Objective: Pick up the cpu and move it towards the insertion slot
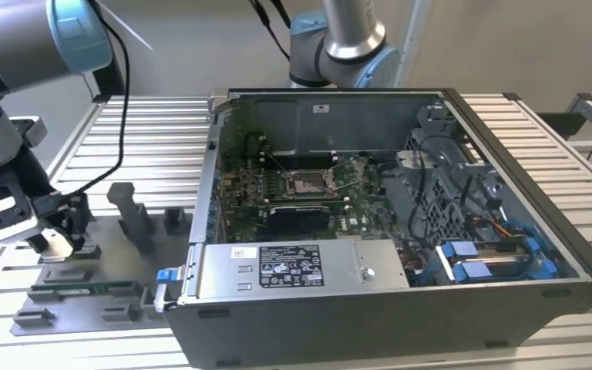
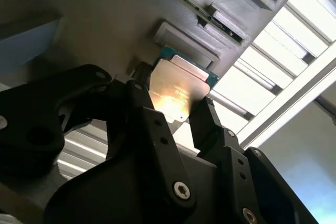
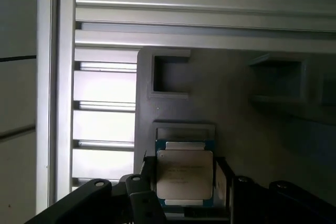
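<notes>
In both wrist views the cpu (image 2: 177,83) (image 3: 185,171) is a flat square chip with a shiny metal top and a teal-edged rim. It lies just over a raised seat of the grey holder block (image 3: 231,103). My gripper (image 2: 170,100) (image 3: 184,184) has its black fingers (image 2: 206,116) pressed against two opposite edges of the chip, shut on it. In the exterior view the gripper (image 1: 55,243) is low over the holder block (image 1: 70,308) at the exterior view's left. The insertion slot (image 1: 310,183) sits on the motherboard inside the open computer case, far from the gripper.
The open computer case (image 1: 481,301) has tall walls, a power supply box (image 1: 296,270) at its front and cables and blue drive clips at its right. A green memory stick (image 1: 82,289) lies in the holder block, beside upright grey posts (image 1: 132,216). A second arm (image 1: 342,38) stands behind the case.
</notes>
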Robot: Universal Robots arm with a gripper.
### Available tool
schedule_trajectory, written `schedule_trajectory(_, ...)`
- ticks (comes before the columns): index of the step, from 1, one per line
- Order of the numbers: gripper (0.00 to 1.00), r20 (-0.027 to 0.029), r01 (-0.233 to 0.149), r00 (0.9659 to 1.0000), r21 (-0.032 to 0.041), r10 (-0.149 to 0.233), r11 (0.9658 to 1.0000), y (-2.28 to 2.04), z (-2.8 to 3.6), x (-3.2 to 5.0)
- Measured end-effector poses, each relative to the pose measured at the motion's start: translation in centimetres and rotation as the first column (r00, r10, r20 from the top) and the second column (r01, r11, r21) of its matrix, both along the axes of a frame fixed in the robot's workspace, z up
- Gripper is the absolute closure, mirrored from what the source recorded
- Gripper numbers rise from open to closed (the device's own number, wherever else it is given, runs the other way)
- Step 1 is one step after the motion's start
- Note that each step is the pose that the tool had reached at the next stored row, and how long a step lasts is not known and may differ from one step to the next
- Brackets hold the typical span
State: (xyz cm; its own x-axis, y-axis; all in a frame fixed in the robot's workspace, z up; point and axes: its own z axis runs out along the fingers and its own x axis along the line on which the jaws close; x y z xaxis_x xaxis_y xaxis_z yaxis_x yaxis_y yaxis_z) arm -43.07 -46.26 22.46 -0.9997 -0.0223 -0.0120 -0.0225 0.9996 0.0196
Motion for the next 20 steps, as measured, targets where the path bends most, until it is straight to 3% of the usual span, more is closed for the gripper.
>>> schedule_trajectory(6,1.00,-0.0002,0.000,1.0000,-0.0001,0.000,1.0000,0.00,2.07,0.00)
schedule_trajectory(20,1.00,-0.0038,0.000,1.0000,0.0000,0.000,1.0000,0.00,8.36,0.00)
